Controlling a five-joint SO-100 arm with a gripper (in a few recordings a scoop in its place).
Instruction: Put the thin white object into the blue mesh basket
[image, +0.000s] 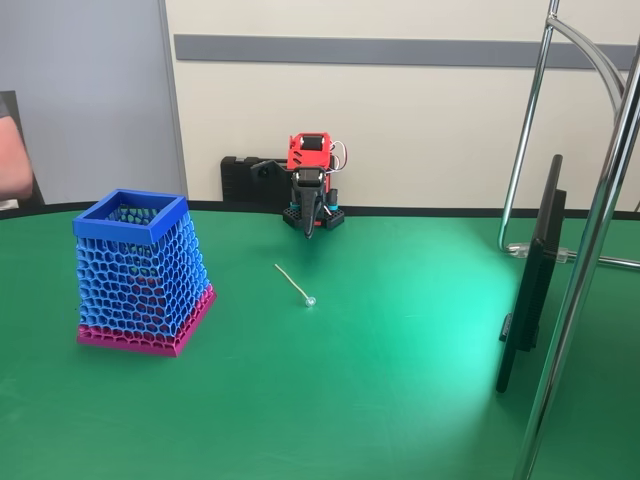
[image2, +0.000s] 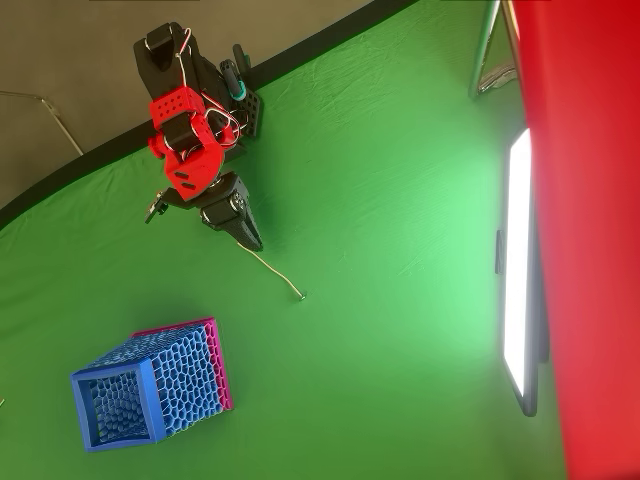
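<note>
So in the fixed view, way over at 9 o'clock sits the blue mesh basket (image: 143, 270), upright on the green table (image: 380, 400), pink band at the bottom. Moving right, the thin white object (image: 294, 284) lies flat on the cloth near the middle, well apart from the basket, shiny bead end pointing toward 5 o'clock. Up at 12 o'clock from it the red and black arm hangs with its gripper (image: 309, 228) pointing down, fingers look pinched together with nothing in them. Far right, a dark screen (image: 530, 280) stands edge-on.
</note>
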